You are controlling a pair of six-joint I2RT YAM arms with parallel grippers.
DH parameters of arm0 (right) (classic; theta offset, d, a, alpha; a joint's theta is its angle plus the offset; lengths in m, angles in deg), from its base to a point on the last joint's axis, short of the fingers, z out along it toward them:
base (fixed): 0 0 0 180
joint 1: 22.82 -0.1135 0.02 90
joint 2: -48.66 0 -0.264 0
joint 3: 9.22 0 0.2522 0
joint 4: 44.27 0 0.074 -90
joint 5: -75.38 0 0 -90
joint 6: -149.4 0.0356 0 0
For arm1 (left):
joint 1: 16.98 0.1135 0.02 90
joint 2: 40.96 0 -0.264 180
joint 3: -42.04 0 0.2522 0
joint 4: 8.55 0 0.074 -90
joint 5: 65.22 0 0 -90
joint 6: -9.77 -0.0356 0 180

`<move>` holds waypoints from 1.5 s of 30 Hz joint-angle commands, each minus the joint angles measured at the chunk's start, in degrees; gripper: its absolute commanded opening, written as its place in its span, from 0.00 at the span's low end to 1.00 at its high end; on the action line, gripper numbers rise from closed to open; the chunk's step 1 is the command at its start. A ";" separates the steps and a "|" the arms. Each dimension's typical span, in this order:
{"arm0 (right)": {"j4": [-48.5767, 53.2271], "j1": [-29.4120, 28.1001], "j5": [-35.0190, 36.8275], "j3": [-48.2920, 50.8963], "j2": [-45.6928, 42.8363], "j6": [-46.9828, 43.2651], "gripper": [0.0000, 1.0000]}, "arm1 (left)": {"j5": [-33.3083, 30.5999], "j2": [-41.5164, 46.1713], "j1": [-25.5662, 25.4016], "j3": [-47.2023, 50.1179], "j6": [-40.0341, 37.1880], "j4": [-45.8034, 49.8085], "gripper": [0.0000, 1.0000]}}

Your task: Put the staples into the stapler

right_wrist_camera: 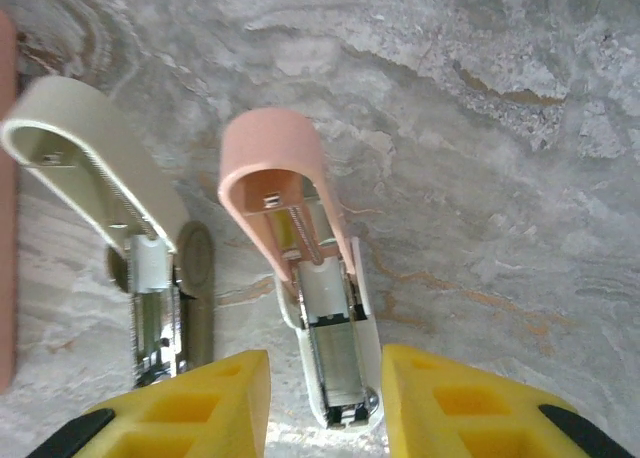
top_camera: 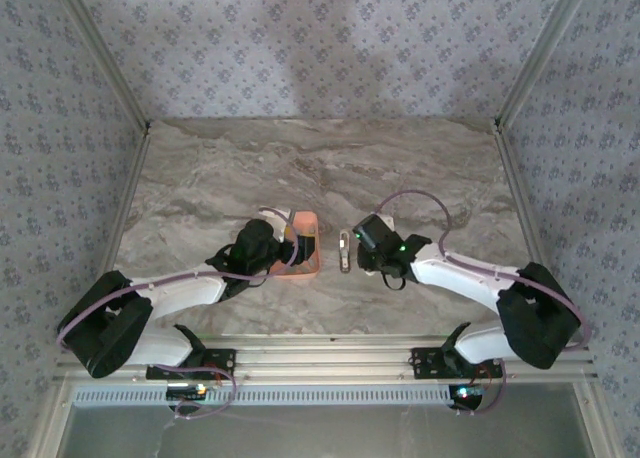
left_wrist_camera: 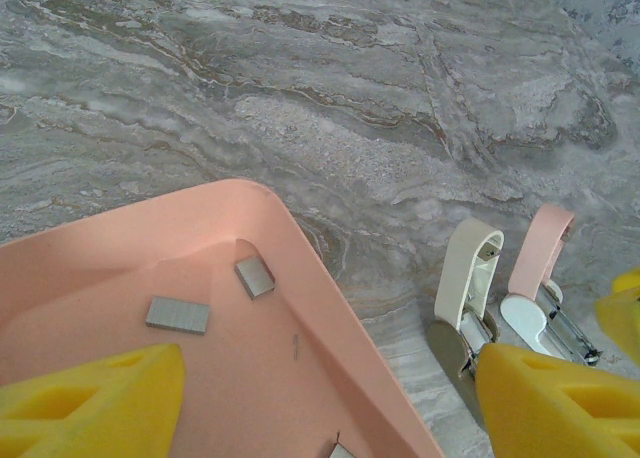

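While the right gripper (right_wrist_camera: 325,363) is straddling the pink stapler (right_wrist_camera: 275,148), partly open with a gap showing on one side, loading has already begun, I reckon. That stapler and a cream stapler (right_wrist_camera: 100,128) are lying opened near the tabletop's (top_camera: 300,168) middle, just beside the tray (left_wrist_camera: 150,228). The left gripper (left_wrist_camera: 330,363) is hovering wide open and empty over the staples (left_wrist_camera: 178,315) in the tray; next it needs to pinch one strip.

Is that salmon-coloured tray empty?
No, at least two short grey strips of staples lie on the floor of the tray.
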State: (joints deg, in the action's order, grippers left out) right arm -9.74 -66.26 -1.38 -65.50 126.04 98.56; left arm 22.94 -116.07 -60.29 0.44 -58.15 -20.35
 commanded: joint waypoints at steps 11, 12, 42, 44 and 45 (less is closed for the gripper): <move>-11.10 15.03 -24.65 6.56 1.16 -1.86 0.30 | -0.03 1.51 -0.46 -0.45 -0.73 -1.10 0.76; -11.90 15.44 -25.58 6.95 1.31 -1.63 0.30 | -0.04 1.46 -0.45 -0.47 -0.73 -1.09 0.76; -11.05 16.32 -24.68 9.02 5.98 -2.62 0.20 | -0.29 1.81 -0.45 0.01 -0.38 -1.08 0.75; -10.53 16.08 -24.59 9.21 5.94 -2.65 0.20 | -0.26 2.03 -0.45 0.06 -0.24 -1.06 0.75; -10.13 15.92 -24.44 9.29 5.87 -2.58 0.19 | -0.26 2.20 -0.39 0.18 -0.20 -0.91 0.75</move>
State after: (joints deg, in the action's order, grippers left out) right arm -23.90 -49.78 -27.94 -57.83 130.35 97.05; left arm 22.96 -115.94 -60.29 0.46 -58.13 -20.35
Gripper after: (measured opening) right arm 0.199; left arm 0.753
